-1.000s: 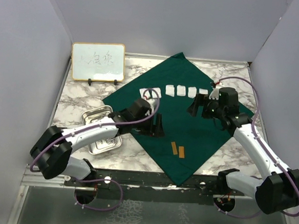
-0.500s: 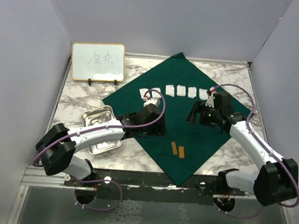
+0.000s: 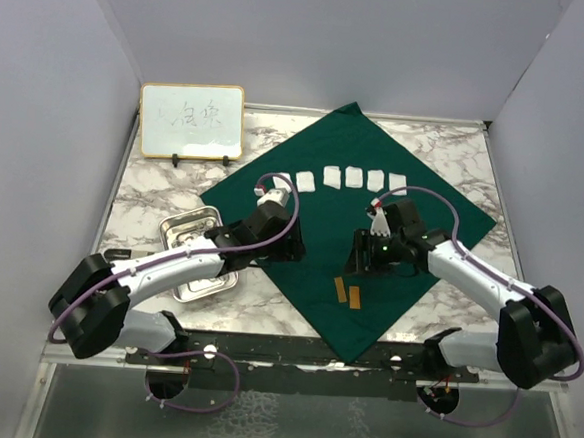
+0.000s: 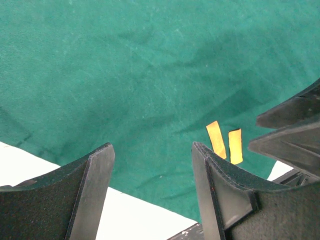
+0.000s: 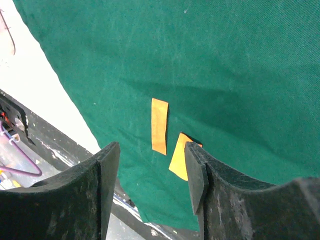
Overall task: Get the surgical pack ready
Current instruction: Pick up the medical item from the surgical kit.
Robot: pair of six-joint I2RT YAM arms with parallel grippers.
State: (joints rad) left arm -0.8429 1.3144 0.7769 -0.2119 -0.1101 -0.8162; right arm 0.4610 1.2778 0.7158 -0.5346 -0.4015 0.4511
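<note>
Green drape (image 3: 347, 143) spread mid-frame, orange strips (image 5: 159, 126) near its lower corner. Left gripper (image 4: 152, 150) and right gripper (image 5: 151, 150) both spread, empty, above it.

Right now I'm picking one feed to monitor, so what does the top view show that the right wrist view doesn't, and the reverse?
Only the top view shows the row of gauze squares, the tray, the whiteboard and both arms reaching over the cloth. Only the right wrist view shows the right gripper up close, open, its fingers framing the strips. Both show the green drape, the two orange strips near its front corner, and the table.
</note>
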